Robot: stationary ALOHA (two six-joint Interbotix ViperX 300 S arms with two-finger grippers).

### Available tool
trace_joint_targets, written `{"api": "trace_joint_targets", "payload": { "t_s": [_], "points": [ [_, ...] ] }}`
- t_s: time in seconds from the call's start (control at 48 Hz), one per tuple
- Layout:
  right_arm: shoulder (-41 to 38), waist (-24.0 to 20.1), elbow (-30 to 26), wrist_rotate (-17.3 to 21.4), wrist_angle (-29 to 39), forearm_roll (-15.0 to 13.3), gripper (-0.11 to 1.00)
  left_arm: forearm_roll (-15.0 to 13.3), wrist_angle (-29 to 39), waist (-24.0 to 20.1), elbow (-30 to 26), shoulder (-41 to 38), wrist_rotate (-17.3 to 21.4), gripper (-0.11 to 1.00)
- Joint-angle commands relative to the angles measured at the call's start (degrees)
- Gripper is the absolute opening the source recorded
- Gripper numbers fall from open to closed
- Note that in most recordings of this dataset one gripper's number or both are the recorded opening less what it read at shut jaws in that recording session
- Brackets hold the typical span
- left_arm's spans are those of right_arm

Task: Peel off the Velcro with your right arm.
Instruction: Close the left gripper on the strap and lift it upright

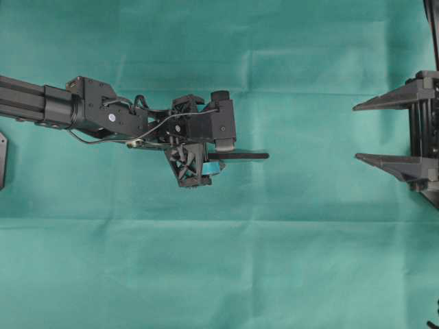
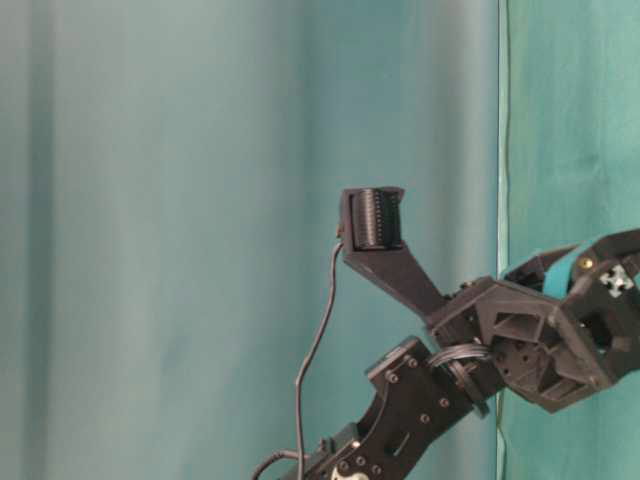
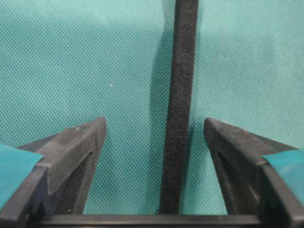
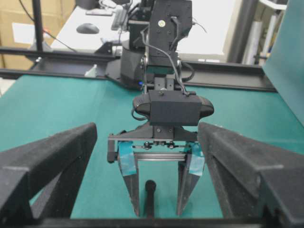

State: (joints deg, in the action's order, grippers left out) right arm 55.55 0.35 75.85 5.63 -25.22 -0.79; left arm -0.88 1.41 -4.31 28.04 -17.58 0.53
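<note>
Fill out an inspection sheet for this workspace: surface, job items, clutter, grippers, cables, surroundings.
Surface: green cloth with fold creases covers the table.
Job's things: the Velcro, a black strip, lies flat on the cloth, between the left gripper's fingers, apart from both.
Clutter: nothing seen.
Grippers: left gripper, teal-padded, is open and straddles the strip; right gripper, plain dark fingers, is open and empty at the right edge of the overhead view, clear of the strip.
Cables: a thin cable runs along the left arm to its wrist camera.
Surroundings: green backdrop behind the table; a desk with a computer mouse beyond it.
</note>
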Motion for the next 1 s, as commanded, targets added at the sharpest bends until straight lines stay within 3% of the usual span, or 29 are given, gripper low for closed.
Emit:
{"api": "trace_joint_targets", "payload": {
  "t_s": [0.0,0.229,0.292,0.438,0.5,0.98],
  "points": [
    [-0.4,0.2,-0.5,0.0,-0.6,0.0,0.82,0.0,-0.8,-0.3,-0.9,0.9,0.1,0.83],
    [-0.4,0.2,-0.4,0.0,-0.9,0.0,0.82,0.0,-0.9,-0.3,-0.7,0.8,0.1,0.75],
    [-0.4,0.2,-0.4,0.0,-0.8,0.0,0.82,-0.1,-0.7,-0.3,-0.5,0.8,0.1,0.62],
    [-0.4,0.3,-0.4,0.0,-0.8,0.0,0.82,0.0,0.1,-0.1,-0.2,0.9,0.1,0.20],
    [-0.4,0.2,-0.4,0.0,-0.8,0.0,0.82,0.0,0.8,0.0,-0.3,1.0,0.0,0.10],
    [-0.2,0.2,-0.4,0.0,-0.8,0.0,0.82,0.0,2.8,0.1,0.0,4.3,0.0,0.10]
  ]
}}
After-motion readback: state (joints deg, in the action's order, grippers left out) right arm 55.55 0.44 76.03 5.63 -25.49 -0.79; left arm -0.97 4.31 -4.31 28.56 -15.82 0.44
